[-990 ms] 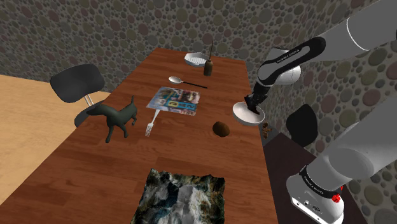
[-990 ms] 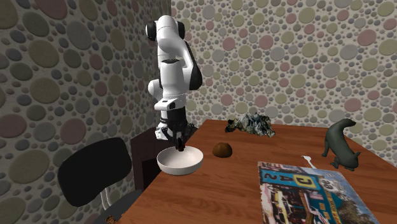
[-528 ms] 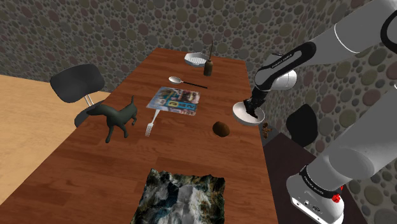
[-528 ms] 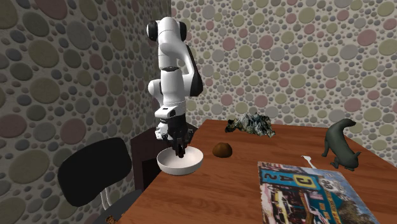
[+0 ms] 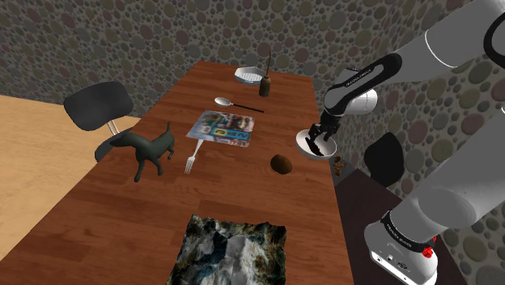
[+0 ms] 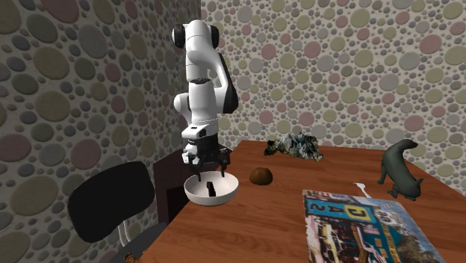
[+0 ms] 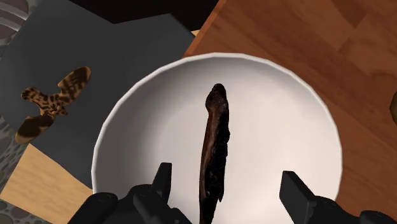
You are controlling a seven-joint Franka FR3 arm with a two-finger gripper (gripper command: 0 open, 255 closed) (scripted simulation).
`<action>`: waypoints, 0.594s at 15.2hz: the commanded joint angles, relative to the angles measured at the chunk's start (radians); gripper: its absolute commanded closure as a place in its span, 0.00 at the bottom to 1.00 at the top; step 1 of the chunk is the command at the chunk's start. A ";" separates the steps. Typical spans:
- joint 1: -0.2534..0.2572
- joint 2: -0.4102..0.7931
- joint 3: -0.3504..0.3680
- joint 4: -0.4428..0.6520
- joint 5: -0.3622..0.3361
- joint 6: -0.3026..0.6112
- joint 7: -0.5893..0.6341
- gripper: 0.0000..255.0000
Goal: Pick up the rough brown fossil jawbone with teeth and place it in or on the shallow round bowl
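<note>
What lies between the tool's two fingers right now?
In the wrist view, the dark brown jawbone lies in the white bowl between the fingers of the open tool, touching neither.

From my station I can read nothing for certain: the magazine [image 6: 366, 224] cover bears large yellow characters I cannot make out, and the white lettering along the arm [image 5: 362, 74] is too small.

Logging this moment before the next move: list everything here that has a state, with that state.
gripper: open, over the white bowl, fingers clear of the jawbone
jawbone: lying in the white bowl, not held
white bowl: upright, holding the jawbone
animal figure: standing upright
dark bottle: upright
</note>
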 commanded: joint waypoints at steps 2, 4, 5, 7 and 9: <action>0.000 0.000 0.000 0.000 0.000 0.000 0.000 0.00; -0.003 -0.035 -0.004 0.003 -0.026 -0.036 0.018 0.00; -0.006 -0.069 -0.006 0.008 -0.049 -0.073 0.035 0.00; -0.014 -0.126 -0.006 0.021 -0.082 -0.140 0.058 0.00; -0.014 -0.126 -0.005 0.021 -0.082 -0.140 0.058 0.00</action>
